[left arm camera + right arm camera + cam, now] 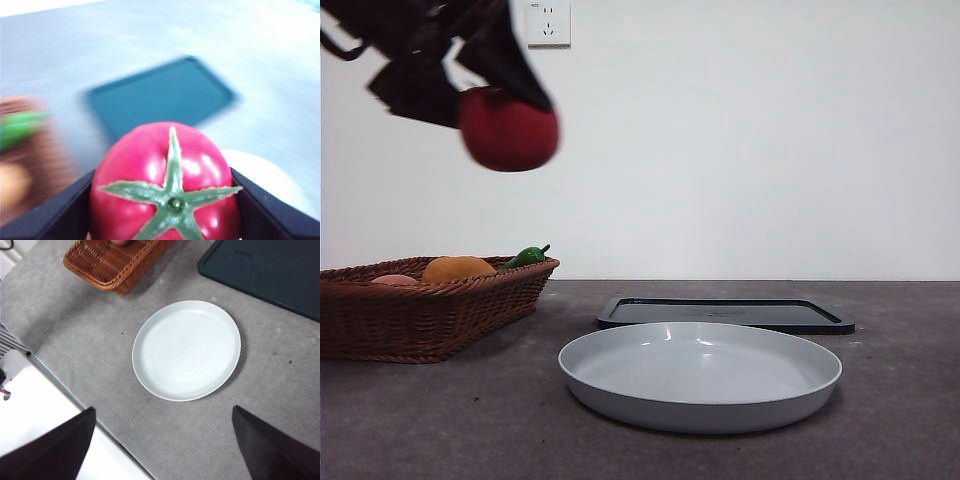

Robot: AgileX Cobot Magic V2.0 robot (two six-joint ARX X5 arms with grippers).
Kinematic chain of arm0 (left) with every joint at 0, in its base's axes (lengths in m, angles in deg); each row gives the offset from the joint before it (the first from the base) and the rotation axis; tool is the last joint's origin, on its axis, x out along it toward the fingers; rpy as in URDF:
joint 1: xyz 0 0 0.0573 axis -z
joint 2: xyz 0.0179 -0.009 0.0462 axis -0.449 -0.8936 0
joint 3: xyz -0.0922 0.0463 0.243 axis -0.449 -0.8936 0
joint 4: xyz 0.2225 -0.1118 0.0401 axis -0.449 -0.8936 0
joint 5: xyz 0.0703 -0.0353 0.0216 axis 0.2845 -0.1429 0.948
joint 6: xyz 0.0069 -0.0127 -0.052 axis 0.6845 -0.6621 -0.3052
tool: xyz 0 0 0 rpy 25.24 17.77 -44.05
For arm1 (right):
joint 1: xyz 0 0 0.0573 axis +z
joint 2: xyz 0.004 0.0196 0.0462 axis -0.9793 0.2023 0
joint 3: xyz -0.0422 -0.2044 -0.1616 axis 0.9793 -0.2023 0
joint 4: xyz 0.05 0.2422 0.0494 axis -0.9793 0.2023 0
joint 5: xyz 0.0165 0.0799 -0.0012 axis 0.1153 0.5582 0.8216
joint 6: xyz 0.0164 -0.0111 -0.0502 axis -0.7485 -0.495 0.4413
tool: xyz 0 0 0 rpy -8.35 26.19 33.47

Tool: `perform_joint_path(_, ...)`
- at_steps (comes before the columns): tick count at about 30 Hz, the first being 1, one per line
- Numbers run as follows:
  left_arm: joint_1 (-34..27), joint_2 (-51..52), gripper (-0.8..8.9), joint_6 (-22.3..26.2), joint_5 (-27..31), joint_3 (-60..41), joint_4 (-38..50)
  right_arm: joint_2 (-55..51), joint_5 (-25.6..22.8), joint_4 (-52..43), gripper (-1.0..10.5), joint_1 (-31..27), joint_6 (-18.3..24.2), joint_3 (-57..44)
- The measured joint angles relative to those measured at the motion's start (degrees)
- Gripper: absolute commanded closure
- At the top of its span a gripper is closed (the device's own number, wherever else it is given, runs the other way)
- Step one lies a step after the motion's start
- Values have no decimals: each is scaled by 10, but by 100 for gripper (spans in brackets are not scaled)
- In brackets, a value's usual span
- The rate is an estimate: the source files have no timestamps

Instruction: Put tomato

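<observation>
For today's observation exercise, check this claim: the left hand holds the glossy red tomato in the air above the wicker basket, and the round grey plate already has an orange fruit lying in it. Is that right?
Not quite. The round grey plate has nothing in it, as the right wrist view shows; the orange fruit lies in the brown wicker basket. The rest stands: the left hand holds the glossy red tomato in the air above the basket.

Left gripper point(505, 110) fingers hold the tomato point(509, 131) high above the basket point(420, 310)

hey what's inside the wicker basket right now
In the wicker basket an orange fruit, a green pepper and something pinkish show above the rim; anything lower is hidden by its wall.
</observation>
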Motion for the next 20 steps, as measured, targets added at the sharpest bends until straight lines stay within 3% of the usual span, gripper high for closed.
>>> perform_joint_path(9,124,-66,538,-2,0,0,64,0,0,0,513,0,0,0)
perform_joint_path(20,189,-225,538,-2,11,0,139,0,0,0,513,0,0,0)
